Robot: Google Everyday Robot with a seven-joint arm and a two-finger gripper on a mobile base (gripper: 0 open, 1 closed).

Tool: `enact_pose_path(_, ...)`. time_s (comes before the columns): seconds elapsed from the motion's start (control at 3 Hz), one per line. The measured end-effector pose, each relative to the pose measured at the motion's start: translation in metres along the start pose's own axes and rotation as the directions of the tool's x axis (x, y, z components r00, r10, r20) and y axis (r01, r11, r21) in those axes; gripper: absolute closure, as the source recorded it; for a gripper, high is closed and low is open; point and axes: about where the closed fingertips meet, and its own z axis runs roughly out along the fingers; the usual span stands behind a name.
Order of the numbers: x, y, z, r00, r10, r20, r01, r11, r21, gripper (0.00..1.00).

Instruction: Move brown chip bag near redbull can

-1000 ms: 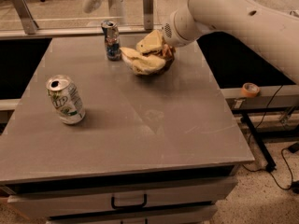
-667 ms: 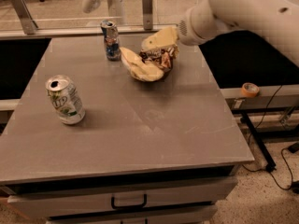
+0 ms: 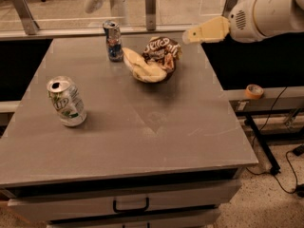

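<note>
At the far end of the table [image 3: 142, 141], in the camera view, the brown chip bag [image 3: 154, 58] is seen lying crumpled on the surface, its pale lower part turned toward the redbull can [image 3: 113, 41]. The bag is placed just beside the can, on the can's right; whether the two touch cannot be determined. The can is standing upright.

The gripper [image 3: 190, 35] is found up and to the right of the bag, level with the table's right edge, and is clearly apart from the bag. A second ago it was pressed against the bag's right side; shortly afterwards it had been raised just above the bag; it has now been drawn back further to the right. Nothing is carried by it. Whether it is released or clenched cannot be told from this view.

The bag's position beside the can is unchanged across these moments, so it was not dragged along when the gripper was withdrawn. The release is therefore judged complete and the placement requirement is judged met. Only retraction of the arm appears to be left.

The 7UP can [image 3: 66, 101] is standing well apart at the near left and is not involved.
</note>
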Motion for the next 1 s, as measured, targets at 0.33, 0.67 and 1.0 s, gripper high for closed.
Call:
enact_pose_path(0.33, 0.035, -0.008, 0.005, 0.996, -0.014, -0.088, 0.014, 0.9999, -0.006, 0.21)
enact_pose_path(0.67, 0.069, -0.001, 0.026, 0.984, -0.040, -0.175, 0.033, 0.9986, -0.041, 0.45)
enact_pose_path(1.0, 0.087, 0.008, 0.051, 0.974, -0.070, -0.215, 0.056, 0.9958, -0.072, 0.68)
